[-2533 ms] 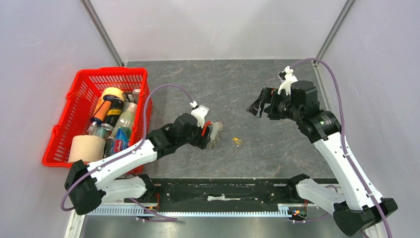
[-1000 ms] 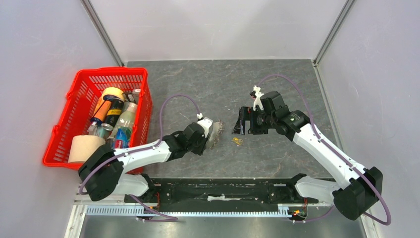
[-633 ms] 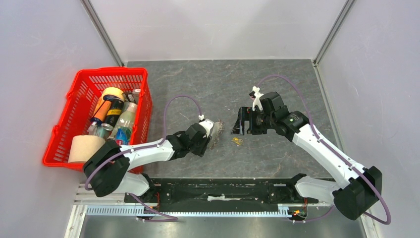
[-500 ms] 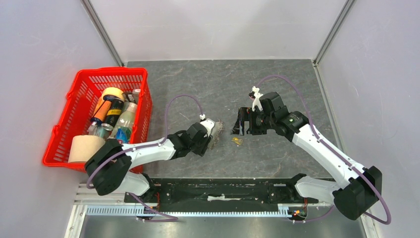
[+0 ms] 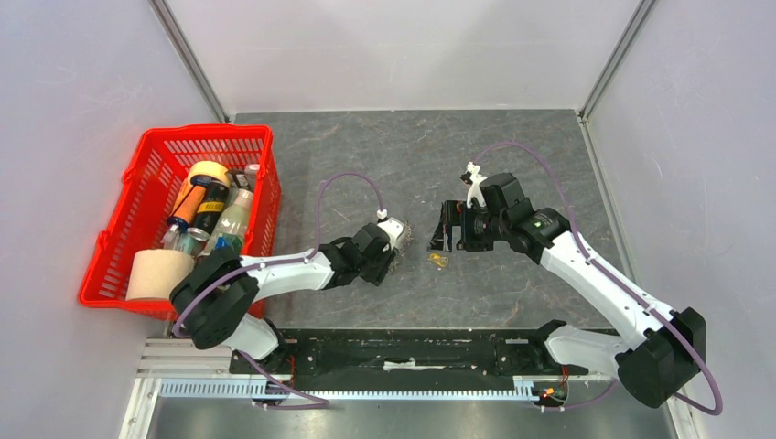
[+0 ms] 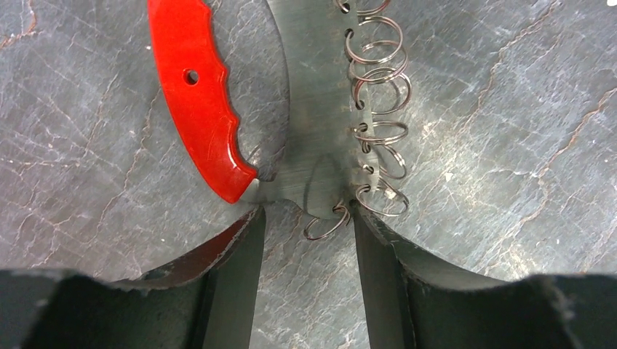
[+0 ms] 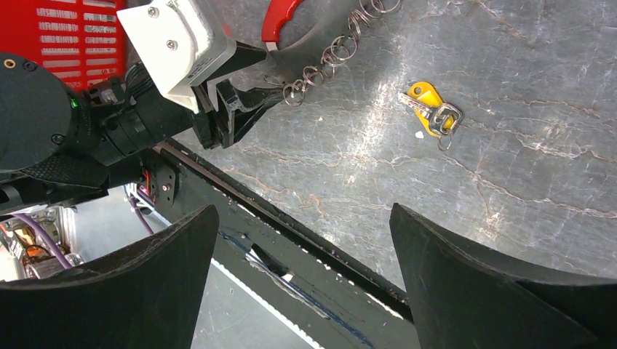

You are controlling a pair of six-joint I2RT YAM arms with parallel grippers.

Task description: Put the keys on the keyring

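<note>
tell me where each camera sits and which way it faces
Top external: above and behind the bases, looking down on the grey table, red plastic basket, both arms.
Left wrist: close above the table, own dark fingers around the red-handled metal keyring with wire rings.
Right wrist: looks down past own fingers at the yellow-headed key and left gripper.
Both wrist views share the keyring.

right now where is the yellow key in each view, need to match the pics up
Top external: the yellow key lies on the table near centre, below the right gripper and right of the left gripper.
Left wrist: not in view; only the keyring with its red handle and small split rings.
Right wrist: upper right of centre, flat on the table.
Shared landmark: the keyring, seen in all three views.
</note>
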